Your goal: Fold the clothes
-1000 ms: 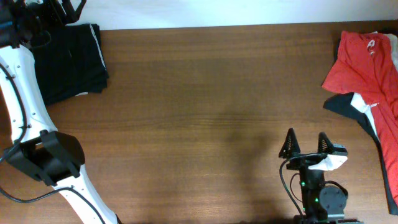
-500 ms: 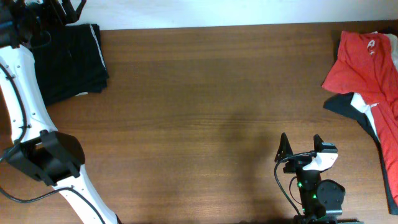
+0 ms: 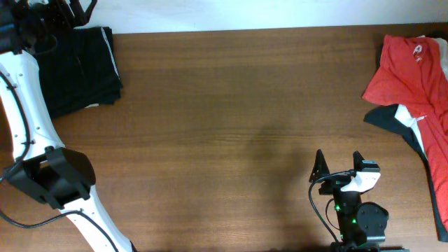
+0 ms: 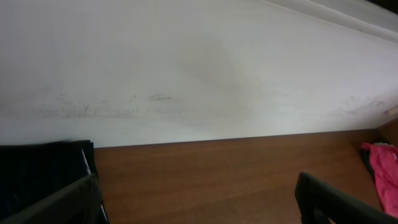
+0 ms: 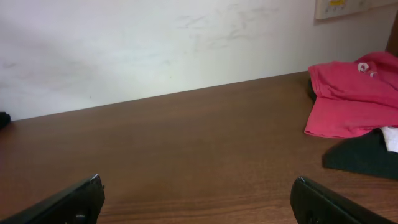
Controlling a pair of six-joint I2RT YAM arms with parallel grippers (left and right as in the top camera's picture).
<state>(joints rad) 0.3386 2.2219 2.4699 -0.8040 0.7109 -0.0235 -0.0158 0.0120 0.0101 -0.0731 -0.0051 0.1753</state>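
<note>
With jaws wide and empty, the right gripper (image 3: 339, 162) should reach the red top (image 3: 409, 66) ahead-right of its jaws and pinch one edge.

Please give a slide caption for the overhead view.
Black shorts far left, red top far right, right hand open and empty.
</note>
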